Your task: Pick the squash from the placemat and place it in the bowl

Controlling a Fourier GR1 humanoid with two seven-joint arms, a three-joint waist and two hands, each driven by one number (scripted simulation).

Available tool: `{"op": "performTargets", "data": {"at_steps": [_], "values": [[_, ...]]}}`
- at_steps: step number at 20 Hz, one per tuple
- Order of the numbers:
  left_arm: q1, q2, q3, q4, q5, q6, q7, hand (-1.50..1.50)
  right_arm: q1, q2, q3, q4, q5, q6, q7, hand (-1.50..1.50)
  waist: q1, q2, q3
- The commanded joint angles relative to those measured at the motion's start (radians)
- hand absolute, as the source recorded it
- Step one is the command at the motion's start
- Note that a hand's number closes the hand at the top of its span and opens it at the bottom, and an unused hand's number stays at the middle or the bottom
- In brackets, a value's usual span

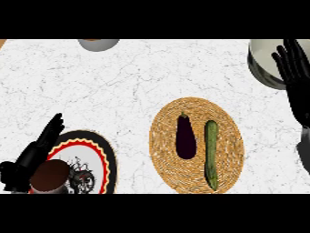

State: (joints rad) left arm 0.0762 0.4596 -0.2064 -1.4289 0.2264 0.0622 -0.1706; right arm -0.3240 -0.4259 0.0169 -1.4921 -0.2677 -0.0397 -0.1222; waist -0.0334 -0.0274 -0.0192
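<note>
The right robot hand [298,68] is raised at the far right of the white marbled tabletop [117,91], its fingers straight and spread, pointing away from the robot and overlapping the near side of the grey bowl [261,61]; it holds nothing, and its grey forearm runs down the right edge. The left robot hand [40,148] shows at the lower left, fingers straight and relaxed, angled up and to the right, also empty, over the edge of a patterned plate [100,157] with a brown round object [50,178] beside it. The squash [212,154], long and green, lies on the woven round placemat [162,136], just right of a dark eggplant [186,136], well apart from both hands. A grey vessel [98,44] sits at the far edge
</note>
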Motion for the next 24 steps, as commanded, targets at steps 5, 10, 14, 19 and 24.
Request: {"op": "performTargets", "data": {"at_steps": [5, 10, 14, 19, 24], "values": [[-0.158, -0.097, 0.028, -0.079, -0.001, 0.12, 0.096, 0.0, 0.182, 0.116, 0.309, -0.09, 0.2, -0.105, 0.236, 1.5, 0.011, 0.021, 0.017], [-0.123, -0.142, 0.012, -0.073, -0.003, 0.159, 0.1, 0.0, 0.32, 0.194, 0.221, -0.112, 0.419, -0.507, 0.123, -1.5, -0.045, 0.01, 0.02], [-0.16, -0.172, -0.027, -0.119, -0.031, 0.193, 0.158, 0.0, 0.476, 0.348, 0.368, -0.267, 0.509, -0.648, -0.045, -1.5, -0.009, 0.016, 0.02], [-0.239, -0.204, -0.019, -0.093, -0.054, 0.219, 0.207, 0.0, 0.636, 0.32, 0.501, -0.468, 0.771, -0.773, 0.06, -1.5, 0.012, 0.022, 0.018], [-0.23, -0.153, 0.016, -0.082, -0.023, 0.144, 0.213, 0.0, 0.64, 0.277, 0.434, -0.6, 1.046, -0.647, 0.466, -1.5, 0.024, 0.026, 0.015]]}}
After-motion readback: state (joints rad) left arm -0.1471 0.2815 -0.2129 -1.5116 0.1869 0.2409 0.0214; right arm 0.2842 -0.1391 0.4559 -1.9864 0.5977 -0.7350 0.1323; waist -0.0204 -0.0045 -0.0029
